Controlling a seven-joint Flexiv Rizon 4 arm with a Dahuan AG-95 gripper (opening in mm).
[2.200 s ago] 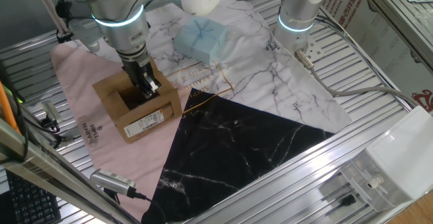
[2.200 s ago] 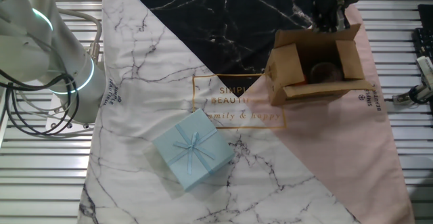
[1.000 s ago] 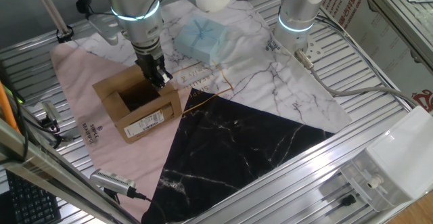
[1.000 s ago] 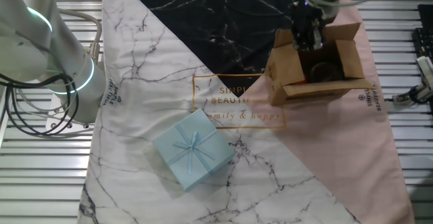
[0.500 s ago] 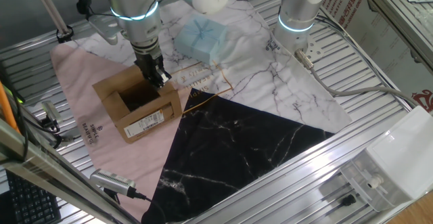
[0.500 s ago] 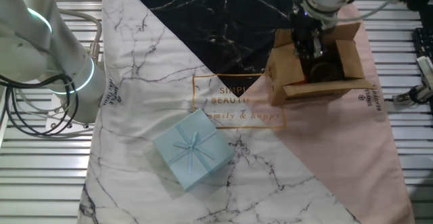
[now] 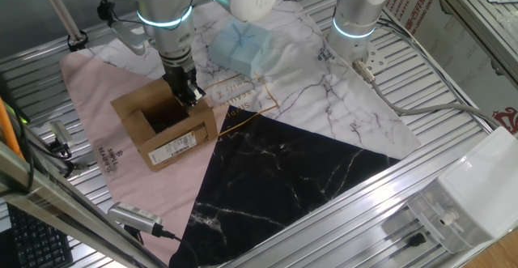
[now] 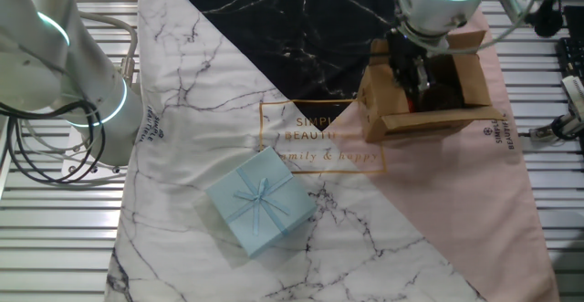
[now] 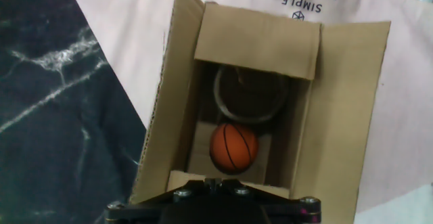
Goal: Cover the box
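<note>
The box (image 7: 172, 144) is a brown carton with its flaps open, resting on the pink part of the cloth (image 7: 97, 90). In the other fixed view, the box (image 8: 431, 119) sits at the upper right. The hand view looks straight down into the box (image 9: 345, 116): a small basketball (image 9: 233, 147) and a round ring-shaped item (image 9: 250, 92) lie inside. My gripper (image 7: 188, 97) hangs over the box's end nearest the cloth's middle. There the gripper (image 8: 412, 70) points down at the short flap. Seen from the hand, the gripper (image 9: 218, 182) has its fingertips together at that flap's edge, nothing visibly between them.
A pale blue gift package (image 7: 240, 45) lies on the marbled white cloth, also seen as the package (image 8: 260, 202) nearer the front. A second arm's base (image 7: 356, 17) stands at the cloth's edge. Cables and a metal tool (image 7: 133, 215) lie on the slatted table beside the box.
The gripper has moved across the box opening, from the labelled long side to the short flap at the end nearest the cloth's middle. In the last half second it shifted only slightly.
</note>
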